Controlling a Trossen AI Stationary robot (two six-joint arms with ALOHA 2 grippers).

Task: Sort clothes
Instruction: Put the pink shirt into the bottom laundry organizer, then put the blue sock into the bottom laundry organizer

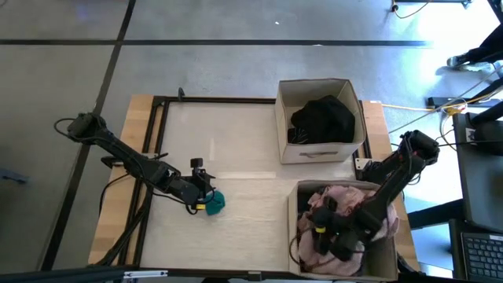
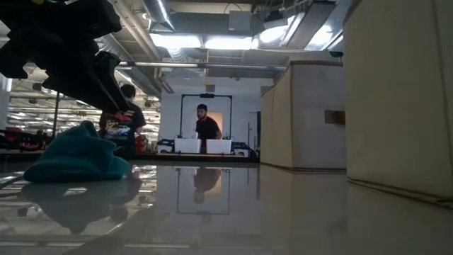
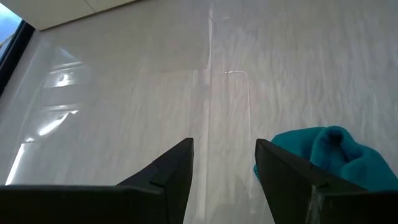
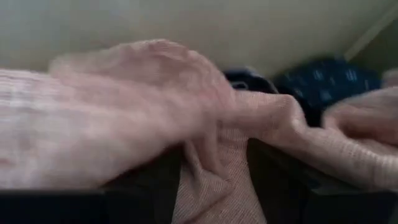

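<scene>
Left claw (image 3: 224, 165) fingers apart beside crumpled fuzzy teal piece (image 3: 333, 155); right claw (image 4: 214, 180) part open on ribbed pink garment (image 4: 124, 106).

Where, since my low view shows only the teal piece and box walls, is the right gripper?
Observer: The right gripper is down inside the near box, the lower one in the high view, on the large pink garment.
Operator: What is in the other box?
Observer: The far box holds a black garment.
Operator: Is the left gripper holding the teal piece?
Observer: No. The left gripper is open, and the teal piece lies on the table beside one finger, not between the two.
</scene>
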